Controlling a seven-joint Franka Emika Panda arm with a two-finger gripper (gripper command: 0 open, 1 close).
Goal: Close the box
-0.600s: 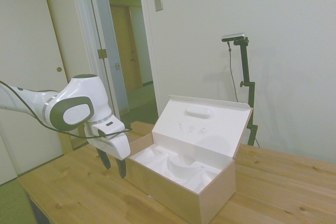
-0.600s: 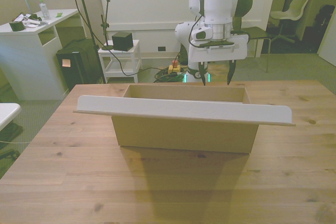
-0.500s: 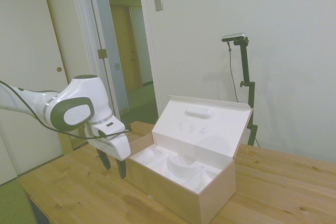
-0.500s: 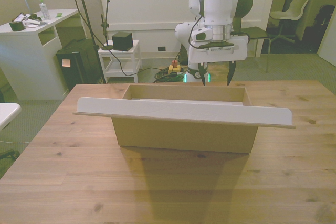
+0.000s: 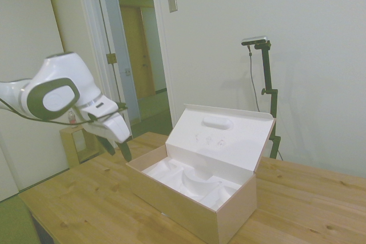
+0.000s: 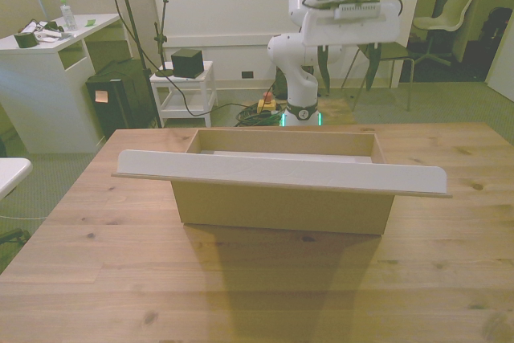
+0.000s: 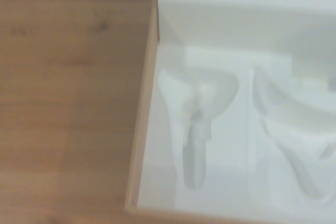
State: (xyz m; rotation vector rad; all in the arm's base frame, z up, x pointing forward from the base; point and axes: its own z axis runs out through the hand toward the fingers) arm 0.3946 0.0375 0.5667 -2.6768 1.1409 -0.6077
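gripper [image 5: 116, 147] risen since before, fingers apart | box [image 5: 194, 198] open | wooden table [image 6: 96, 263], doorway behind

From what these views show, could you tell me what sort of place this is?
Probably an office or lab room used for robot work: a white desk, a chair, and a wooden table holding the open box.

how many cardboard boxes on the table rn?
1. The box sits mid-table with its flap lid standing open and the white insert exposed. The gripper hangs above the table, beside the box. Nothing in these views hides a second one.
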